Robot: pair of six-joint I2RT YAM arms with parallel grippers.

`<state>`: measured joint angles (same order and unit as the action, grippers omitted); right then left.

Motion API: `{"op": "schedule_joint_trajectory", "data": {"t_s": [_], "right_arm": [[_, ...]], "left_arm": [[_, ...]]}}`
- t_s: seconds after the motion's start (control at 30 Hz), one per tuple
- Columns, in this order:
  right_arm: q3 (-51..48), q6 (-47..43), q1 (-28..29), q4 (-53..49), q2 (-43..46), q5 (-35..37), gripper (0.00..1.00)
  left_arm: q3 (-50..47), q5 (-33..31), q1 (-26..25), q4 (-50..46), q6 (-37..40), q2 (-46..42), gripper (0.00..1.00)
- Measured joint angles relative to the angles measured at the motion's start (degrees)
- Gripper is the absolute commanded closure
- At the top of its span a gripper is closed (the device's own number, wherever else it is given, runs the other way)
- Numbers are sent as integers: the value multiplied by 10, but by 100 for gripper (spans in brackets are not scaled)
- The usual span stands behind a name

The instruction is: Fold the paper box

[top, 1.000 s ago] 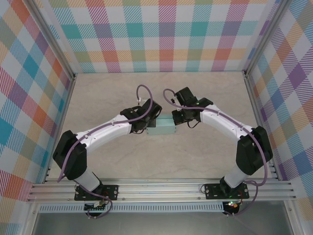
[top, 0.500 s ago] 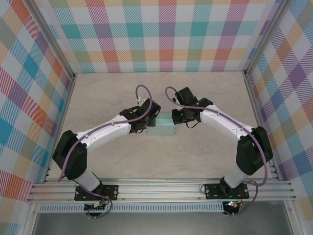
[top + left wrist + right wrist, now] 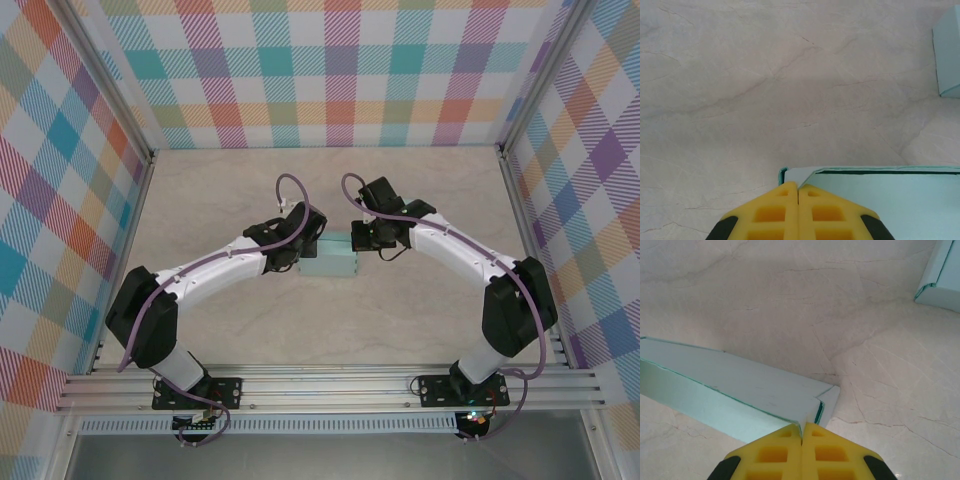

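I found the paper box (image 3: 332,265) lying near the middle of the table (image 3: 240,190), between the two wrists, with its upper edge covered by both arms in the overhead view. The left gripper (image 3: 798,189) was clenched, its yellow fingers pressed flat together with the tips at one corner of the box. The right gripper (image 3: 802,427) was likewise clenched, with its tips at a folded corner at the other end. I could not tell whether either pair had paper pinched between the fingers. A separate pale green piece (image 3: 947,55) showed at the upper right of each wrist view, cut off by the frame edge, and I could not determine whether it belonged to the box. Checked walls (image 3: 340,70) enclosed the table on three sides, and purple cables (image 3: 290,185) looped above each wrist.
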<state>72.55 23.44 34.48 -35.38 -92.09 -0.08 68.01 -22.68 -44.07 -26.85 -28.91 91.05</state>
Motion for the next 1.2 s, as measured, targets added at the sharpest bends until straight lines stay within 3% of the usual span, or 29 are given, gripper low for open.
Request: {"op": "schedule_joint_trajectory", "data": {"t_s": [0.2,0.87,1.2], "right_arm": [[0,4,0,10,0,0,100],[-39,-12,-2,103,24,11,100],[-124,-60,-2,180,65,28,100]], "left_arm": [[-7,0,0,11,0,-2,100],[-29,-4,4,53,5,-4,100],[-41,-3,3,89,5,-4,100]]}}
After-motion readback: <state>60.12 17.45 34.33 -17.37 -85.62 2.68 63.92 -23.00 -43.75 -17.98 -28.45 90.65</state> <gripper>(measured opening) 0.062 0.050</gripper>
